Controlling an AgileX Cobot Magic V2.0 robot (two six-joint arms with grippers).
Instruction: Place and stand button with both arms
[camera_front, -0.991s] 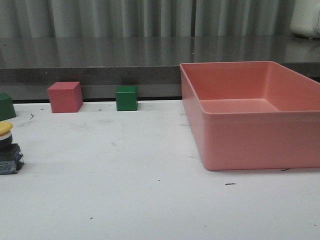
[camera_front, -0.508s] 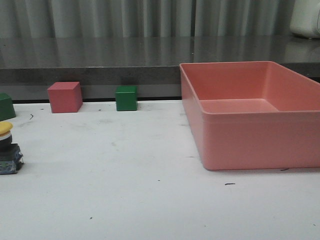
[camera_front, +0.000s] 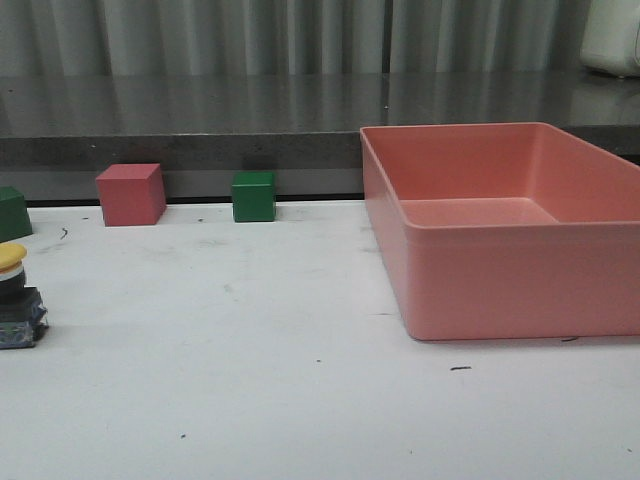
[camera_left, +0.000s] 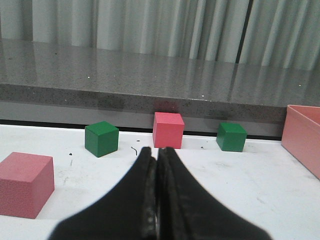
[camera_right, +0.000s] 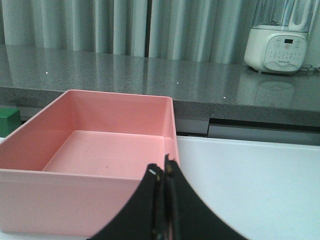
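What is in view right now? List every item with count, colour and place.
button: one, yellow cap on a dark base, standing upright at the table's far left edge.
red cubes: two; one at the back of the table, left of centre; a second shows only in the left wrist view.
green cubes: two; one at the back near the middle, one at the back left, cut by the frame.
tray: one, pink, empty, right side of the table.
blender: one, white, on the grey counter behind.
table: one, white.
left claw: black, shut, empty.
right claw: black, shut, empty.
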